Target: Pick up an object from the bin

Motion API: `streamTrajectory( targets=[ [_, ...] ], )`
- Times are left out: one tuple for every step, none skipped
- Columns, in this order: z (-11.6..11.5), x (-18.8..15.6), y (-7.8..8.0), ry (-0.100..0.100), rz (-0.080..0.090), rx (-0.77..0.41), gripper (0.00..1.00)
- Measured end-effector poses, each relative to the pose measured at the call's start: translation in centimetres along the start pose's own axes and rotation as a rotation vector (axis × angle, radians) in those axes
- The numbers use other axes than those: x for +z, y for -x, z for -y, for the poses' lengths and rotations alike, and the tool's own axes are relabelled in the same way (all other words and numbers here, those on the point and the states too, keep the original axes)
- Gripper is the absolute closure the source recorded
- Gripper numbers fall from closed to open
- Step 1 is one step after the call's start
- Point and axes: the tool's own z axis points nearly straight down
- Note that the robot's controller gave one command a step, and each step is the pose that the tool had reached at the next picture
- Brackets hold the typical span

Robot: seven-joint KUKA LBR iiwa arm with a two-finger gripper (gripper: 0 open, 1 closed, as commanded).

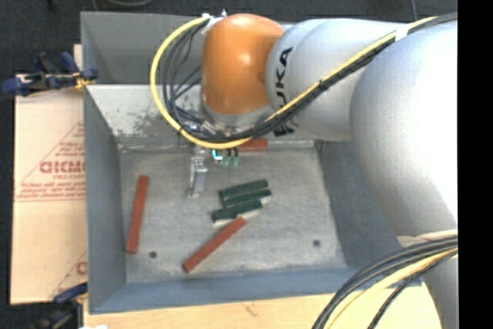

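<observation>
My gripper (198,185) hangs below the orange wrist cover, over the bare floor in the middle of the bin. Just to its right lie three dark green bars (243,196), stacked side by side and slanted slightly. A red stick (213,244) lies diagonally in front of the green bars, its upper end touching the lowest bar. Another red stick (136,213) lies almost upright along the left side of the bin floor, well apart from the gripper.
A small red piece (256,143) shows at the back wall, partly hidden under the arm. The arm and its cables cover the back right of the bin. The bin walls slope in on all sides.
</observation>
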Motion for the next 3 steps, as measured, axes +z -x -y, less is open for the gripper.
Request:
streamTrajectory(
  targets=[
    [7.3,6.3,-1.2,-0.005,-0.004,0.043,0.0],
    [16.3,7.4,-5.3,-0.005,0.001,-0.073,0.0],
    [12.9,7.3,-1.2,-0.002,0.006,-0.274,0.0]
  ],
)
